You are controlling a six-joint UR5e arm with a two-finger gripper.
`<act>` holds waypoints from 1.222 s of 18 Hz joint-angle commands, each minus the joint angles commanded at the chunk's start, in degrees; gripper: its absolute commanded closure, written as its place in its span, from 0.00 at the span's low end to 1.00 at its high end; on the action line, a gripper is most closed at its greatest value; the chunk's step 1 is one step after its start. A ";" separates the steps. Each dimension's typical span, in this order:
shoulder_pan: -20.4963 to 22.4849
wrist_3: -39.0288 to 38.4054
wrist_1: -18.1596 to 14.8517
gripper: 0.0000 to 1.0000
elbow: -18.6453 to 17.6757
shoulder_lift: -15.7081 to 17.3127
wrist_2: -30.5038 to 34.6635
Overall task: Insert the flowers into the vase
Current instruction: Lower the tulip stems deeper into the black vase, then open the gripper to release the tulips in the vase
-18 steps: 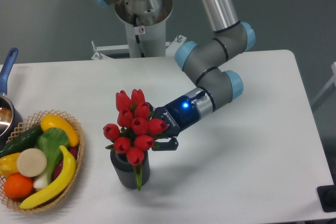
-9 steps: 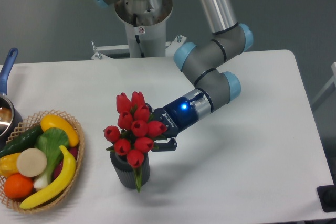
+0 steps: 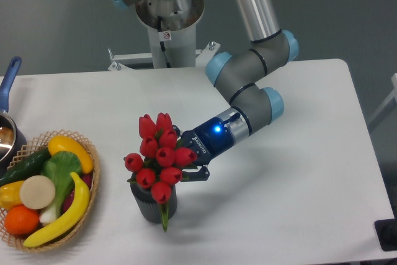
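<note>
Here the flowers (image 3: 157,156), a tight bunch of red tulip buds, stand over the vase (image 3: 153,204), with their lower part hidden at its mouth and one green leaf hanging down the front of its ribbed side. The vase, short and dark grey, stands upright on the white table (image 3: 291,178), just right of the wicker basket (image 3: 87,153) of fruit and vegetables. The gripper (image 3: 191,167) reaches in from the right, level and well above the table, its black fingers (image 3: 196,175) pressed in behind the buds. One finger shows below the blooms; the other is hidden by them, so how wide the jaws stand, and whether they clasp the stems, cannot be told. A blue light glows on the wrist (image 3: 216,130). At the left edge sits a pot (image 3: 6,134) with a blue handle.
</note>
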 joint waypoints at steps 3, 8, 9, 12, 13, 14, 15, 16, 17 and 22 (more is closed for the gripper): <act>0.00 0.00 0.00 0.66 0.00 0.00 0.00; 0.00 0.96 0.00 0.49 -0.26 -0.18 0.00; 0.09 1.31 0.00 0.46 -0.35 -0.18 0.09; 0.09 1.41 0.00 0.36 -0.44 -0.09 0.09; 0.17 1.41 0.00 0.32 -0.53 0.00 0.09; 0.18 1.41 0.00 0.29 -0.70 0.00 0.17; 0.26 1.41 0.00 0.25 -0.79 0.09 0.70; 0.26 1.32 0.00 0.23 -0.79 0.17 2.10; 0.35 1.32 0.00 0.20 -0.79 0.26 2.98; 0.53 1.41 0.00 0.05 -0.70 0.35 3.16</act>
